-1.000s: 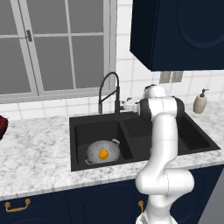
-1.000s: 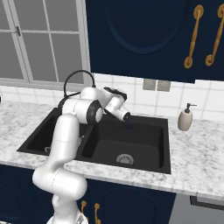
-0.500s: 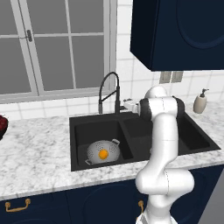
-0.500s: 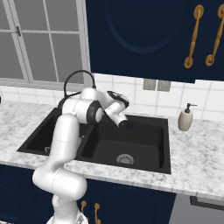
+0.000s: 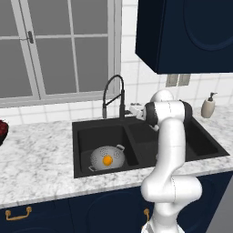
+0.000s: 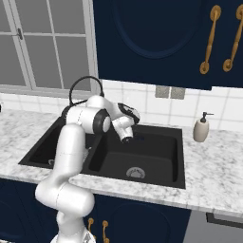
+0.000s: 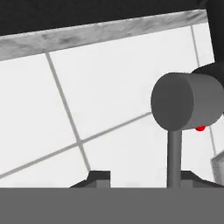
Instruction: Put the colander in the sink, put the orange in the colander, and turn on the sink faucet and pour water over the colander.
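The silver colander (image 5: 107,157) lies in the left basin of the black sink (image 5: 75,136), and the orange (image 5: 107,160) rests inside it. The black gooseneck faucet (image 5: 113,91) rises behind the divider, and its arch (image 6: 85,80) shows past my arm. My gripper (image 5: 134,108) (image 6: 128,139) is at the faucet's base, facing the tiled wall. In the hand view the grey faucet handle (image 7: 183,103), with a red dot, stands on a thin stem. That stem is between my gripper's (image 7: 145,179) tips, close to the right one. The left fingertip (image 7: 98,177) stays apart from it.
A beige soap dispenser (image 5: 208,107) (image 6: 201,129) stands on the counter right of the sink. A dark red bowl (image 5: 1,132) sits at the far left edge. The right basin (image 6: 156,156) holds a round drain (image 6: 135,173). A dark cabinet hangs above.
The jaws have stayed open around the handle's stem. The hand dipped slightly; the colander and orange have not moved.
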Motion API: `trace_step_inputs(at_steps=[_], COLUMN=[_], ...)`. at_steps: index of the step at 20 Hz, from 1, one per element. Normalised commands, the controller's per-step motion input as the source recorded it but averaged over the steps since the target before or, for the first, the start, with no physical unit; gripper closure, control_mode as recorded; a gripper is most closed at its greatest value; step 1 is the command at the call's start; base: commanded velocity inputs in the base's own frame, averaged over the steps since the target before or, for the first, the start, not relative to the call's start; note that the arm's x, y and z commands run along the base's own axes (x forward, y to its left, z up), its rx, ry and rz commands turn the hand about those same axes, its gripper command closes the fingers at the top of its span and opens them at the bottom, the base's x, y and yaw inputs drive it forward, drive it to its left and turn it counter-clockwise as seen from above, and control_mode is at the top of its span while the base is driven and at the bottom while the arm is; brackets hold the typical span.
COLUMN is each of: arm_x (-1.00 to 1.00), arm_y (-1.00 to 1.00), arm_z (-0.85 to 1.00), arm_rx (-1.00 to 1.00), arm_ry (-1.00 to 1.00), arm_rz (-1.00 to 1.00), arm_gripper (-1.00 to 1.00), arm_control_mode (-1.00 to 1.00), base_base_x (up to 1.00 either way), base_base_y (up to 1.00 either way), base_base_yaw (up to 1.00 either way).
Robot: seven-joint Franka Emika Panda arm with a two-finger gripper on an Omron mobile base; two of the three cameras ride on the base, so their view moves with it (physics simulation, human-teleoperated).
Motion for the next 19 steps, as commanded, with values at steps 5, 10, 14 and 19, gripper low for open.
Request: trace_step_inputs(at_steps=[5, 10, 14, 19], arm_x=[-0.03, -0.36, -0.46, -0.81], arm_y=[-1.0, -1.0, -1.0, -1.0], arm_z=[-0.17, 0.13, 0.97, 0.54], arm_rx=[0.0, 0.1, 0.31, 0.32], arm_ry=[0.05, 0.08, -0.01, -0.01], arm_rz=[-0.16, 0.01, 0.08, 0.02], arm_gripper=[1.0, 1.0, 1.0, 1.0], arm_control_mode=[-1.0, -1.0, -1.0, -1.0], base_base_x=[0.0, 0.0, 0.0, 0.0], base_base_y=[0.0, 0.0, 0.0, 0.0], base_base_yaw=[0.0, 0.0, 0.0, 0.0])
